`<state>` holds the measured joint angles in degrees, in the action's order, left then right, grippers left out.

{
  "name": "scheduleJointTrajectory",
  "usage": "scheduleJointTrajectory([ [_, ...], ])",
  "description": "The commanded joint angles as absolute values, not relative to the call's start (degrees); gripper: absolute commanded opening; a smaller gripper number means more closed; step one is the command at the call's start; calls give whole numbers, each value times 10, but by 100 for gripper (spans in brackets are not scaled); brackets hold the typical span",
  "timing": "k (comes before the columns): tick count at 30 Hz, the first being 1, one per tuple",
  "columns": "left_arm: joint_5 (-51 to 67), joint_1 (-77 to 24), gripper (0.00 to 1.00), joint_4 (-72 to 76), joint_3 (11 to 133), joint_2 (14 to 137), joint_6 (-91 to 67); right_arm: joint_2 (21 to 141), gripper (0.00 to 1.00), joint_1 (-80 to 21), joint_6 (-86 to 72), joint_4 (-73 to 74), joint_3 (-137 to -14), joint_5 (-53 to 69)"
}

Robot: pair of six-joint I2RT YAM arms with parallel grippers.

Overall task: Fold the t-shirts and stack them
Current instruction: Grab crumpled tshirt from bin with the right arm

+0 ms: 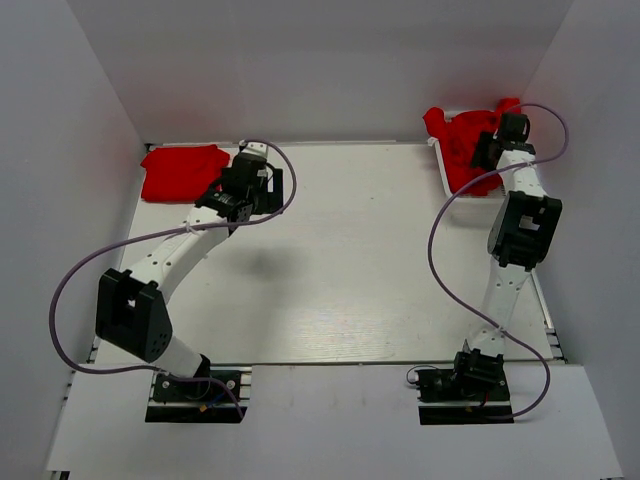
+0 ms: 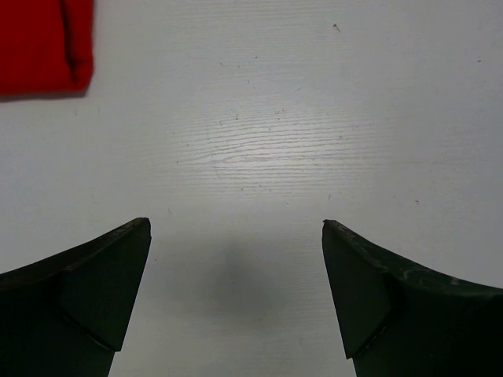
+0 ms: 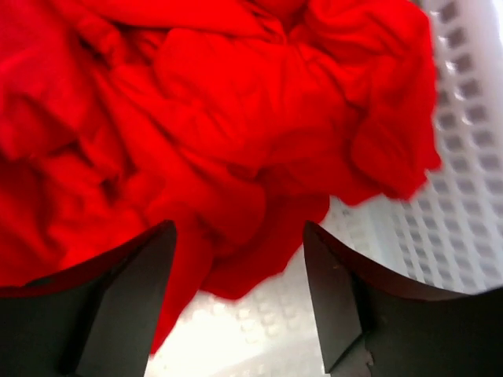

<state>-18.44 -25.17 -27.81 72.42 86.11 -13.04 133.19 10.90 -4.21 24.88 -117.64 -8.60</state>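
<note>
Black fingers of the left gripper (image 2: 236,224) stand fully spread and hold nothing, above the white table (image 2: 314,118). Ahead of the fingertips and off to their left, the folded t-shirt (image 2: 43,43) lies flat on the table, clear of the jaws.

Right gripper (image 3: 238,224): jaws apart, no fabric clamped. Whether the cloth touches the pads cannot be determined. Directly ahead of its fingertips the crumpled t-shirts (image 3: 220,118) lie heaped in the white mesh basket (image 3: 464,196). The basket wall shows beyond and to the right of the fingers.
</note>
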Motion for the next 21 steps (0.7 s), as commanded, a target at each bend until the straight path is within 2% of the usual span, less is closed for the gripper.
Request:
scheduleJointTrajectory([
  [1,-180,-242,100,-277,763,874,-140,1355,71,117,-23,183,-1204,-42],
  [4,-175,-242,100,-282,780,897,-145,1372,69,120,-33,159,-1203,-17],
  [5,-175,-242,100,-282,787,903,-145,1376,65,121,-36,154,-1205,-15],
  [6,-175,-242,100,-289,787,903,-145,1382,53,121,-37,150,-1205,-10],
  [11,-175,-236,100,-294,800,922,-150,1404,50,123,-48,134,-1205,17],
  [14,-189,-236,100,-300,805,922,-156,1410,41,126,-58,128,-1203,22],
  [15,-198,-236,100,-305,805,922,-156,1410,37,126,-60,127,-1203,31],
  [18,-209,-236,100,-305,800,910,-161,1406,18,126,-55,115,-1196,38],
  [19,-214,-236,100,-305,793,903,-161,1405,3,127,-56,108,-1194,39],
  [21,-214,-236,100,-300,785,895,-161,1393,0,127,-54,108,-1192,42],
])
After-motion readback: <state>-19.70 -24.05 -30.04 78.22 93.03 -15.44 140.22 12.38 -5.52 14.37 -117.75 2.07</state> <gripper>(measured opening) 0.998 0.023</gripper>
